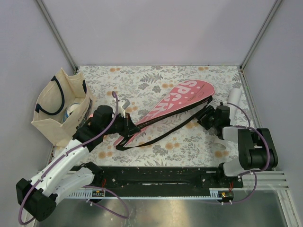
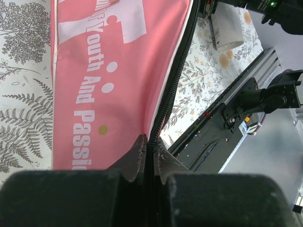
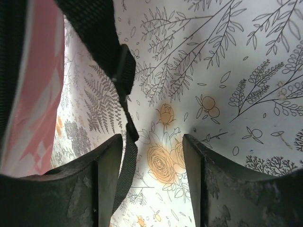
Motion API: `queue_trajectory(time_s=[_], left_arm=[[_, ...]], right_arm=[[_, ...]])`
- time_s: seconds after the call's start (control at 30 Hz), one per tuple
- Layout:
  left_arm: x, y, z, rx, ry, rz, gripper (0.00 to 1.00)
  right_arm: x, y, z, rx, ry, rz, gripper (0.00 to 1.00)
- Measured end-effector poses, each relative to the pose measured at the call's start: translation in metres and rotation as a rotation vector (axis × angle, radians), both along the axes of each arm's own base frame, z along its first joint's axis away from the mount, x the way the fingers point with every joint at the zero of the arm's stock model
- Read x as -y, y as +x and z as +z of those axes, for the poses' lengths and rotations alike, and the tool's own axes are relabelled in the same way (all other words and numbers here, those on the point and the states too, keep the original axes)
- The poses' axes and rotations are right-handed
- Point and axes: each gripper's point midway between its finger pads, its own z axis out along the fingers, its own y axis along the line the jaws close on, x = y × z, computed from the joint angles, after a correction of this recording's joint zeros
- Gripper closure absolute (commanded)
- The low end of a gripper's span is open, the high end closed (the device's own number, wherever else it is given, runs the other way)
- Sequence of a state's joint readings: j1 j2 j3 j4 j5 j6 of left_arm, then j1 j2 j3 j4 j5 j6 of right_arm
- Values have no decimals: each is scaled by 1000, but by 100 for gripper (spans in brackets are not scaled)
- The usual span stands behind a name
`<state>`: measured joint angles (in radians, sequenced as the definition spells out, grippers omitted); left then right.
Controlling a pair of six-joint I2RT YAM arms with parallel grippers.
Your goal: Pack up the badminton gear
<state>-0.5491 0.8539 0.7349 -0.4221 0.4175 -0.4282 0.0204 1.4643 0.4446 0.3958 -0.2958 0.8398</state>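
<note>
The pink cover (image 1: 182,99) lettered "SPORT" lies diagonally in the middle of the floral table, its black strap (image 1: 161,135) looping toward the near side. My left gripper (image 1: 131,126) is at its lower left end. In the left wrist view this gripper (image 2: 152,144) is shut on the black zipper edge of the cover (image 2: 104,71). My right gripper (image 1: 204,116) is at the cover's right edge, open; the strap (image 3: 120,71) runs just inside its left finger (image 3: 109,161). The white tube (image 1: 234,97) lies at the far right. No rackets show.
A beige tote bag (image 1: 61,106) with navy handles stands at the left edge. A black rail (image 1: 161,175) runs along the near edge. Grey walls close the back and sides. The tube (image 2: 226,30) and right arm (image 2: 279,12) show in the left wrist view.
</note>
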Motion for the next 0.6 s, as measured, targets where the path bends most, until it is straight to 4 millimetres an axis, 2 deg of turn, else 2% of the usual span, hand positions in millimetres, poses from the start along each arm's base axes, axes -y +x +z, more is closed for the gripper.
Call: queue_trajectory(time_s=[0.13,0.37,0.6], left_arm=[[-1,1,1,-10,-11,11,100],[-2,4,2,-17,-22,22,100],[-2,8,4,-21,-41,35,100]], right_arm=[[-5,2,-7,-12,13,-4,53],[-5,15,6,56,17,-16,100],[-6,22,23,125,27,-12,100]])
